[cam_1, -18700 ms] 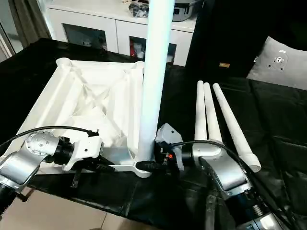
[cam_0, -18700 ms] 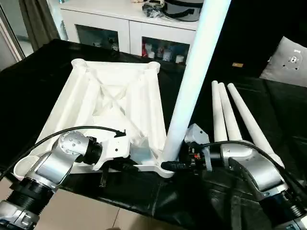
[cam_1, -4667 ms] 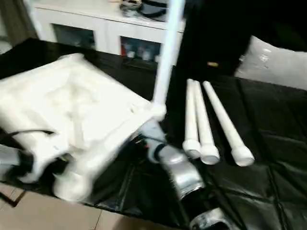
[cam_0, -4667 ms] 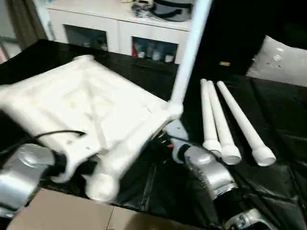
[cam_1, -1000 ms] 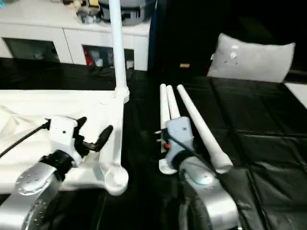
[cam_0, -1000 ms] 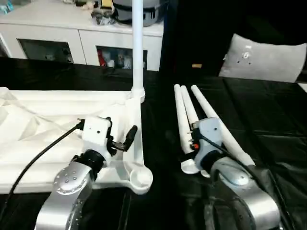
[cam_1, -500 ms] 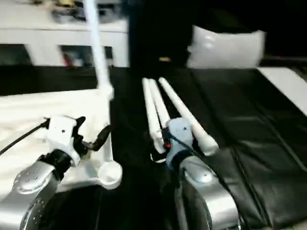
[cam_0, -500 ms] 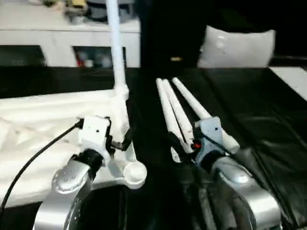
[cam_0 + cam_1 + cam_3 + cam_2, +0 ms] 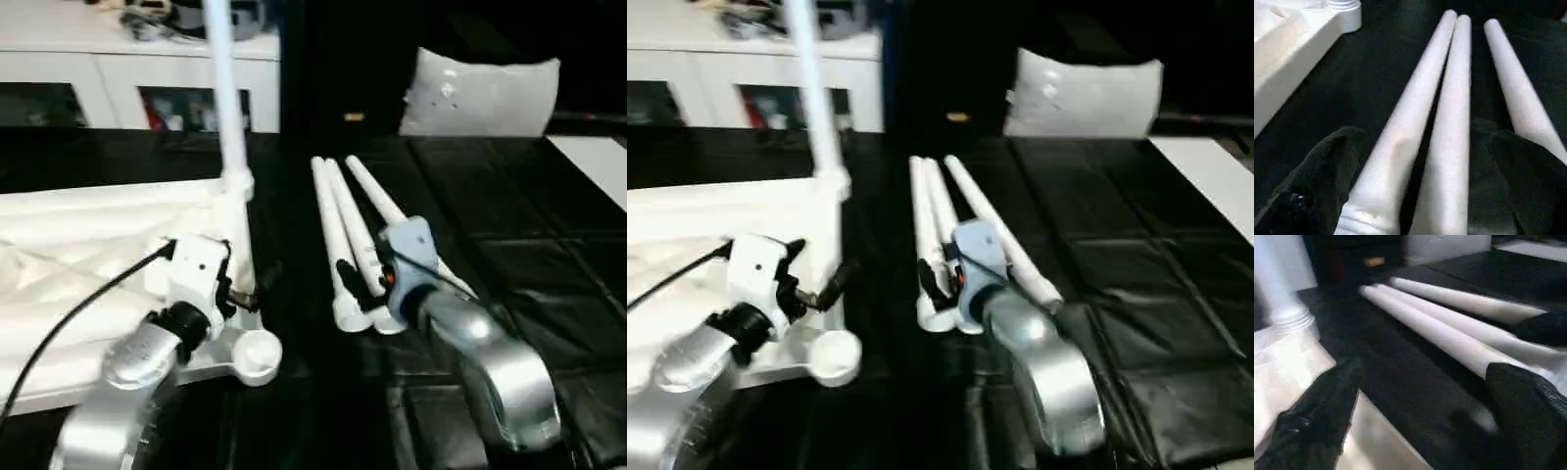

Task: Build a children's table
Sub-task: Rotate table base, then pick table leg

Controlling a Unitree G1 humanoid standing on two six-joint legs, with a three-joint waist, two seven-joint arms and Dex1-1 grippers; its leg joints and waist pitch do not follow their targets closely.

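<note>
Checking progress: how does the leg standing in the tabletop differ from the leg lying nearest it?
The fitted leg stands upright, seated in the tabletop's corner socket. The loose leg lies flat on the black cloth, apart from the tabletop, beside two others. Both are long, white and tapered.

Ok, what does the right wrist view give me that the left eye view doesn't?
Right wrist: the right gripper with open fingers flanking two side-by-side loose legs. Left eye: the left gripper by the tabletop and its empty near socket, the fitted upright leg, a grey-white bag, a cabinet. Both: three loose legs and the tabletop.
</note>
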